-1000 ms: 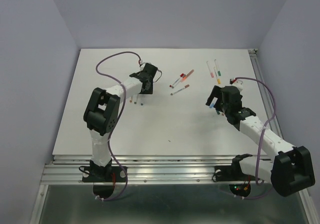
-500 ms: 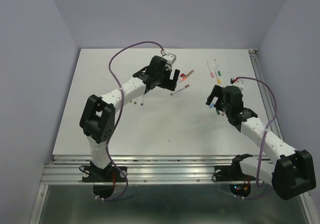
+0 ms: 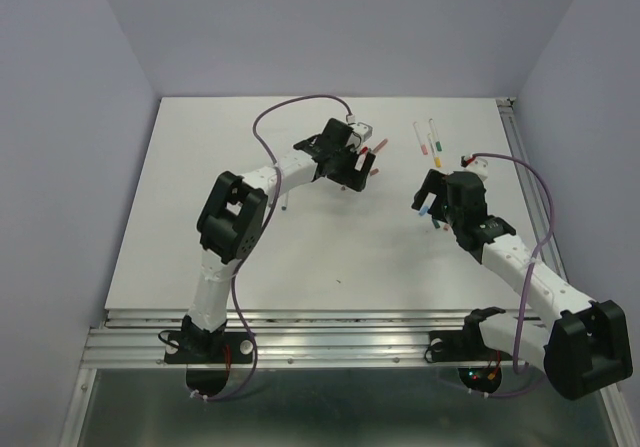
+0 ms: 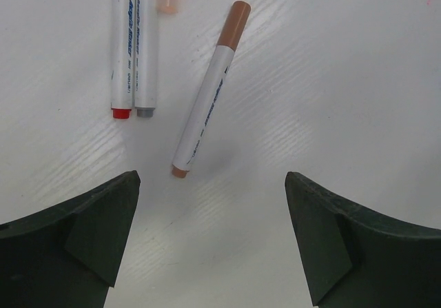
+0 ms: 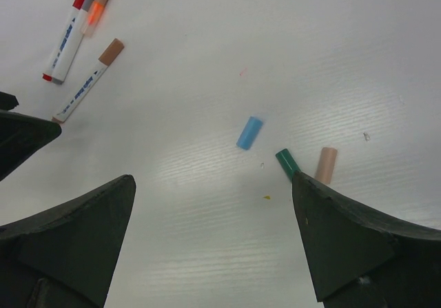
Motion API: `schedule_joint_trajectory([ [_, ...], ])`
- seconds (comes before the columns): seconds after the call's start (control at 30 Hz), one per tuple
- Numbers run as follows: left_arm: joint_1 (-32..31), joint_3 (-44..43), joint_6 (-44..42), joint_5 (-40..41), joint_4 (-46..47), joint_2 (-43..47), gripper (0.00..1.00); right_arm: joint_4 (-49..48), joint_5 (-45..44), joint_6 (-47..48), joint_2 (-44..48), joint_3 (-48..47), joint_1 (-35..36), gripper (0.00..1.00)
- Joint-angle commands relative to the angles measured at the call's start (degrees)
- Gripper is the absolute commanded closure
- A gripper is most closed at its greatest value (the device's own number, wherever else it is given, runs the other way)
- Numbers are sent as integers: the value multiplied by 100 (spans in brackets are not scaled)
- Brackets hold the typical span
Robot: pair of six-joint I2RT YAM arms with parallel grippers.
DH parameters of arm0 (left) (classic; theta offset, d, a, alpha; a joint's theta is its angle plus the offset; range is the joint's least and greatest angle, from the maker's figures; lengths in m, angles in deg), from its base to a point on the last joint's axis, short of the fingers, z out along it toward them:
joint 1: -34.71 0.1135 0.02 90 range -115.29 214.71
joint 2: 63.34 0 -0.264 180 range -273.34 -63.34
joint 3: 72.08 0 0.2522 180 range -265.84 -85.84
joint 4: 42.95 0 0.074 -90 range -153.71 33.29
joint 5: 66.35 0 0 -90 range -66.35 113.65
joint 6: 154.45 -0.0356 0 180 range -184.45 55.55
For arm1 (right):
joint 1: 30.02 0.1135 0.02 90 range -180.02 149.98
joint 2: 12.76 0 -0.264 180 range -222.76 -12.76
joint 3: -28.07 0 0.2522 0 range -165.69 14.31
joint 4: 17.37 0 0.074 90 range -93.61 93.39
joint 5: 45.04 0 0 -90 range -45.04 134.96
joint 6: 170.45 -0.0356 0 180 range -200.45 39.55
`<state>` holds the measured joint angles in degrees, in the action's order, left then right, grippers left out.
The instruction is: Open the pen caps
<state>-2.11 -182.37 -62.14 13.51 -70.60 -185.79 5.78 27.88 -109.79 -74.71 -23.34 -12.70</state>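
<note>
My left gripper (image 3: pixel 354 170) is open and hovers over a group of pens at the table's centre. In the left wrist view it (image 4: pixel 212 177) stands just short of a white pen (image 4: pixel 207 108) with a brown cap (image 4: pixel 234 24). Two more pens, one red-ended (image 4: pixel 121 53) and one grey-ended (image 4: pixel 145 53), lie side by side to its left. My right gripper (image 5: pixel 213 178) is open and empty. Ahead of it lie loose caps: blue (image 5: pixel 249 132), green (image 5: pixel 286 162) and peach (image 5: pixel 326 165).
Three more pens (image 3: pixel 428 137) lie at the back right of the white table (image 3: pixel 200 237). A dark finger of the left gripper (image 5: pixel 21 136) shows at the left edge of the right wrist view. A metal rail (image 3: pixel 515 137) runs along the table's right side.
My left arm has swung to the right, from the pens at the left centre to the group of pens at the middle. The right arm has hardly moved.
</note>
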Motion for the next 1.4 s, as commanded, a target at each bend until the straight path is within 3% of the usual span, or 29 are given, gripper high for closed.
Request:
schedule_joint_trajectory([
  [0.0, -62, -50, -116, -138, 97, 196, 1, -279, -32, 95, 26, 100, 17, 0],
  [0.47, -115, -568, -187, 213, 18, -419, 1, -236, -41, 113, 17, 73, 17, 0],
  [0.73, -194, -1175, -371, 520, -526, -964, 5, -174, -146, 104, -62, 38, 17, 0],
  [1.0, -493, -956, -319, 969, -615, -956, 7, -165, -120, 78, -106, 30, 17, 0],
  [1.37, -669, -639, -46, 1242, -615, -850, 28, -113, -111, 34, -177, -14, 8, 0],
])
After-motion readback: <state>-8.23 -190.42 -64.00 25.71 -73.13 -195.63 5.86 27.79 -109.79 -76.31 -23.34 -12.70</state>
